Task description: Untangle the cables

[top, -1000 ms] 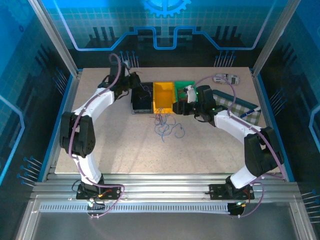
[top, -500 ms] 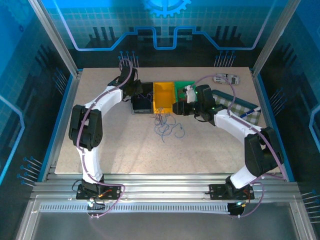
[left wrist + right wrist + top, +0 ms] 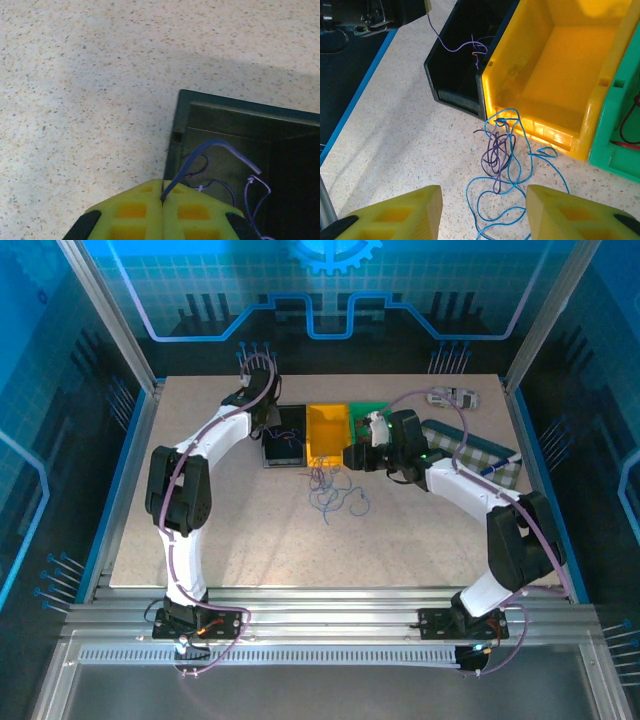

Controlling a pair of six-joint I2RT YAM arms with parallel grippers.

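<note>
Even overhead light on the table [image 3: 250, 530], with faint soft shadows under the arms [image 3: 215, 440]; the surrounding walls [image 3: 60, 360] glow saturated blue. Left wrist view: a broad soft-edged shadow crosses the table's upper right, and the black bin [image 3: 225, 115] is nearly lost in darkness inside. Right wrist view: the yellow bin [image 3: 555, 65] glows at its near wall, the cables [image 3: 496, 150] are sharp, the nearby finger pads [image 3: 405, 215] slightly soft.

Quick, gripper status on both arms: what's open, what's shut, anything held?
Left gripper: jaws shut on a purple cable leading into the black bin.
Right gripper: jaws open, holding nothing, above the cable clump.
</note>
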